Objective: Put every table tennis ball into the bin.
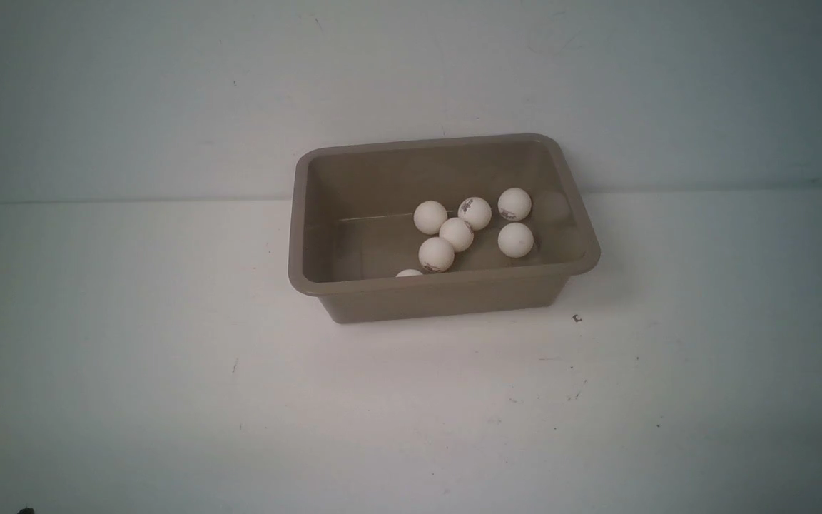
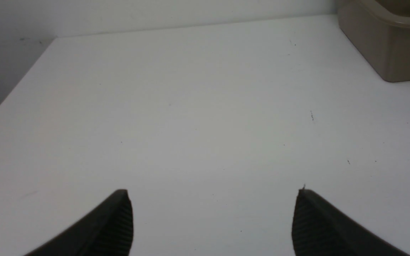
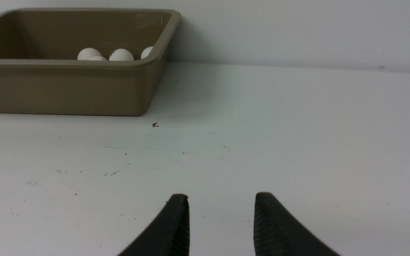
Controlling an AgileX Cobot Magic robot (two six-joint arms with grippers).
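The taupe bin (image 1: pixel 447 284) stands at the back middle of the white table. Several white table tennis balls (image 1: pixel 456 234) lie inside it, clustered toward its right half; one (image 1: pixel 409 273) is half hidden behind the near rim. I see no ball on the table outside it. My left gripper (image 2: pixel 214 193) hangs open over bare table, well left of the bin (image 2: pixel 386 53), with nothing between its fingers. My right gripper (image 3: pixel 221 197) stands with its jaws narrowly parted and empty, to the front right of the bin (image 3: pixel 66 89). Neither gripper shows in the front view.
A wall runs close behind the bin. A tiny dark speck (image 1: pixel 577 318) lies on the table by the bin's front right corner. The table's left edge (image 2: pixel 12 89) shows in the left wrist view.
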